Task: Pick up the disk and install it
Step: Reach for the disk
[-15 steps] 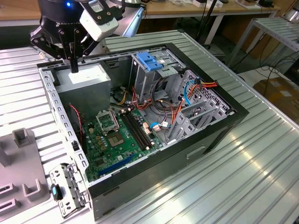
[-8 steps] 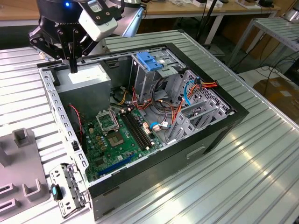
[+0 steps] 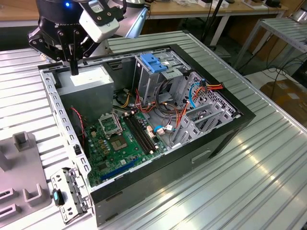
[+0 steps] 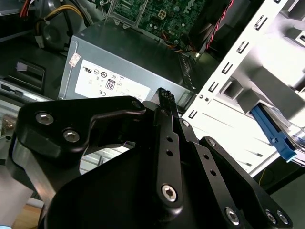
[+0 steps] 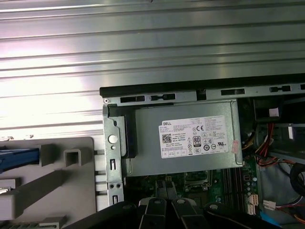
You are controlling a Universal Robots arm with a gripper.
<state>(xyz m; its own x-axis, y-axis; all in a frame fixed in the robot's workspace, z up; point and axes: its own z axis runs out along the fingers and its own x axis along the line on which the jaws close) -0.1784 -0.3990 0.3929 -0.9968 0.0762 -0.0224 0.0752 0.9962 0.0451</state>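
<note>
Disk (image 5: 18, 159): outside the computer, in a grey holder (image 5: 81, 200) on the table just beside the case. In the first wrist view a blue side rail of it shows in the holder's slot; the rest is cut off at the frame edge. Nothing grips it.

Gripper (image 3: 73, 72): hangs over the case corner at the exterior view's upper left, above the power supply (image 3: 88, 81). Cannot tell whether it touches. Jaws pressed together, nothing between them; the fingertips (image 5: 160, 185) lie side by side in the first wrist view.

Case (image 3: 144, 184): black-walled, side panel off, lying flat on a ribbed metal table (image 3: 240, 191).

Contents:
- power supply, a grey box with a white sticker, tucked into the corner under the gripper
- green motherboard (image 3: 120, 143) on the floor of the case
- metal drive cage (image 3: 165, 79) with a blue latch (image 3: 153, 62) on top
- orange, red, yellow and blue cables (image 3: 192, 96) running between cage and board

Small metal bracket (image 3: 72, 194) lies on the table by the case's near corner.
</note>
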